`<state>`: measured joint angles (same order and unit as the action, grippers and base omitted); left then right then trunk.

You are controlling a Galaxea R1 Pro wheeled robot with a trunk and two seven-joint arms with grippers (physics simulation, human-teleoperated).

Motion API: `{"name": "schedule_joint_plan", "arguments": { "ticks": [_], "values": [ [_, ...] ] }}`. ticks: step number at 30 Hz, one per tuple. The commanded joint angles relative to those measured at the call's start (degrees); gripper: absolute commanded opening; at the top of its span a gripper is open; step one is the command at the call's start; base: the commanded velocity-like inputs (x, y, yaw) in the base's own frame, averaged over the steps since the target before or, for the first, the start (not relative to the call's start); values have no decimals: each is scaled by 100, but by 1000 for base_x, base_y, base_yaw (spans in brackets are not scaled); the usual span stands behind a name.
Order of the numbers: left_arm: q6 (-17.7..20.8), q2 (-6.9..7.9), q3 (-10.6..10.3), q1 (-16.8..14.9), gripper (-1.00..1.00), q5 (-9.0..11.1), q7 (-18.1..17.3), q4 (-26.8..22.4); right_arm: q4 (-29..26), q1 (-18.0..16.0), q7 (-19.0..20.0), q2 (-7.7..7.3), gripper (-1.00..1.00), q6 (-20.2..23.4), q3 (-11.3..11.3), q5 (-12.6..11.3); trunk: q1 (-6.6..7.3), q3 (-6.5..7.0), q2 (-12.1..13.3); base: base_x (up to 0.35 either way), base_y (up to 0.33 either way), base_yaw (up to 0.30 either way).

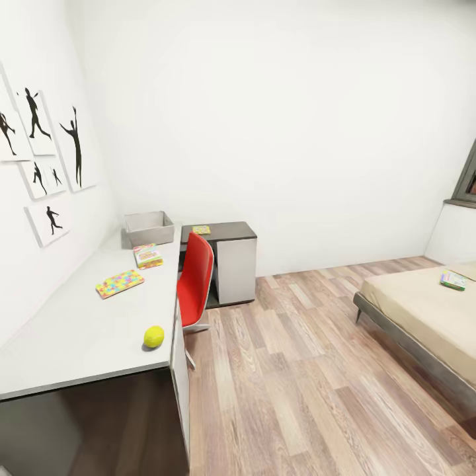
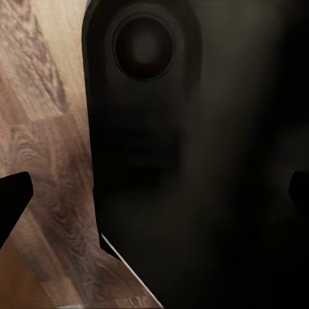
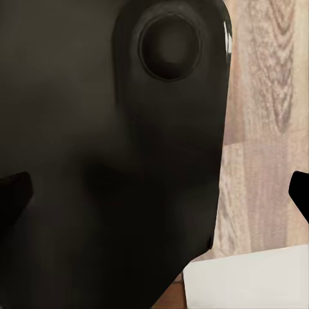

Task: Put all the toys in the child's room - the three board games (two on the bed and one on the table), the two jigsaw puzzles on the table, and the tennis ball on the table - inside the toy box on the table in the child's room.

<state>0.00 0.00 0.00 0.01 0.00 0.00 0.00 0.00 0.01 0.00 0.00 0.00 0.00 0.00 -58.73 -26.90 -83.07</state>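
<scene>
The long white table [image 1: 73, 337] runs along the left wall. At its far end stands the light-grey toy box [image 1: 149, 228]. In front of the box lies a board game [image 1: 147, 255], then a colourful jigsaw puzzle [image 1: 119, 283], and nearest me the tennis ball [image 1: 153, 336]. A second jigsaw puzzle [image 1: 201, 229] lies on the dark top beyond the box. On the bed [image 1: 423, 311] at the right rests another board game [image 1: 453, 280]. My left gripper [image 2: 154, 193] and right gripper [image 3: 154, 193] are open over a dark robot part and the wood floor, holding nothing.
A red chair [image 1: 196, 281] stands at the table's edge, with a grey cabinet [image 1: 231, 264] behind it. Wood-plank floor [image 1: 297, 370] lies open between table and bed. Black silhouette prints [image 1: 39, 152] hang on the left wall; a dark window frame [image 1: 468, 178] is at the far right.
</scene>
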Motion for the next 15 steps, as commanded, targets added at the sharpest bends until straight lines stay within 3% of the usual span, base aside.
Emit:
{"name": "schedule_joint_plan", "arguments": {
  "ticks": [1,15],
  "values": [
    [0,0,0,-1,100,0,0,0,0,-1,0,0,100,0,0,0,0,-3,-1,0,0,0],
    [-2,-26,-4,-10,100,23,-23,-9,-9,16,46,-11,100,9,41,7,0,-3,-1,0,0,0]
  ]
}}
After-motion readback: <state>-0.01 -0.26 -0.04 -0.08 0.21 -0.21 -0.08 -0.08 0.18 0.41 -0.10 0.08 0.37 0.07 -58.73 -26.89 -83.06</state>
